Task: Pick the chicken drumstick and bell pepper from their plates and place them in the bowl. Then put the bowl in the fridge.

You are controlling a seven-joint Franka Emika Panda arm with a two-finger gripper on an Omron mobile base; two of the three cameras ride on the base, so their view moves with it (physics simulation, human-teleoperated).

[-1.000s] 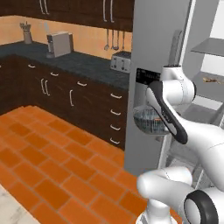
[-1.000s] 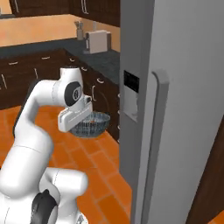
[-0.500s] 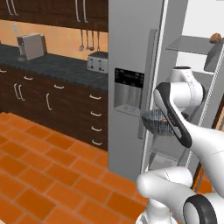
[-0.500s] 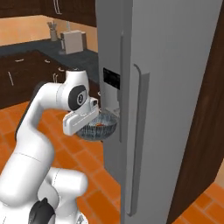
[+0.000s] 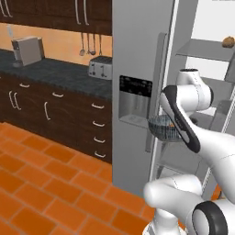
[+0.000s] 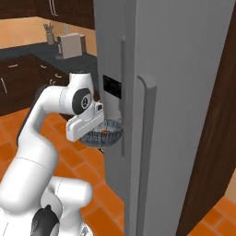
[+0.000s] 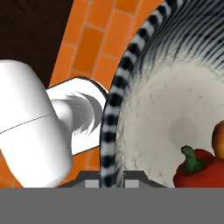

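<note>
Here the gripper (image 7: 105, 177) is clamped on the striped rim of the bowl (image 7: 175, 118) at the bottom centre of the hand view, one finger on each side of the wall. Inside the bowl, at the lower right, lies the red pepper (image 7: 201, 168), with the drumstick (image 7: 218, 140) just above it at the right edge. In the left base view the bowl (image 5: 164, 127) hangs at the middle of the frame, in front of the fridge (image 5: 137, 50), right of its dark dispenser panel (image 5: 134, 89)

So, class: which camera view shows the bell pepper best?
The hand view: the bell pepper lies close up inside the bowl, red with a green stem. The right base view gives a red speck; the left base view, nothing clearly identifiable as the pepper.
</note>
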